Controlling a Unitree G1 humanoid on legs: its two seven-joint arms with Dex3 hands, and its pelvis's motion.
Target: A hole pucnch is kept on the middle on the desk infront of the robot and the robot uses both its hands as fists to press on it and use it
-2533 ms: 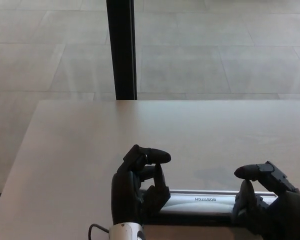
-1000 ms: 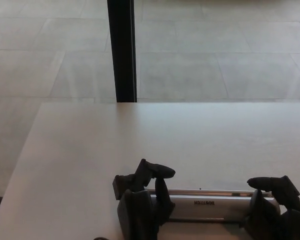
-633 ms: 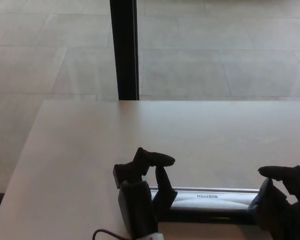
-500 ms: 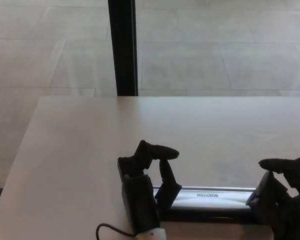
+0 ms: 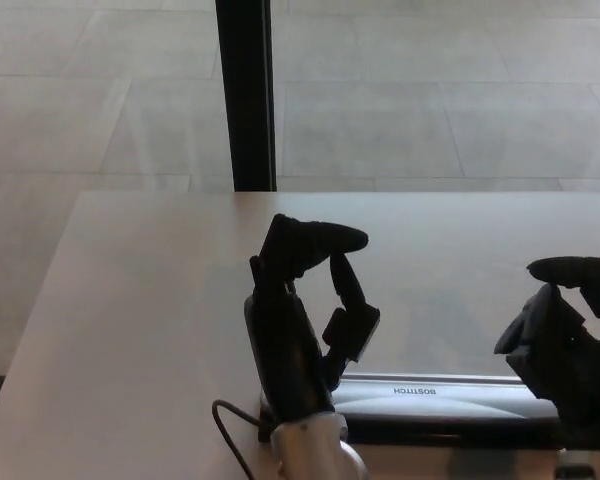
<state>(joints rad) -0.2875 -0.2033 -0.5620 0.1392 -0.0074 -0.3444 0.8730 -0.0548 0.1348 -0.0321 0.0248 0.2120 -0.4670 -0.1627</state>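
Hole punch (image 5: pixel 435 395) is lying flat along the near edge of the tabletop (image 5: pixel 160 300), its long silver lever spanning the gap between the two hands, so that one hand can bear on each end. Left hand (image 5: pixel 305 310) is hovering above the lever's left end, fingers curled into a loose fist, holding nothing. Right hand (image 5: pixel 570 335) is hanging over the right end, likewise curled and empty. Neither appears to be pressing the lever at present. Judgement: both fists are lifting away from the lever. Beyond the hands, a dark post (image 5: pixel 245 95) is standing behind the tabletop.
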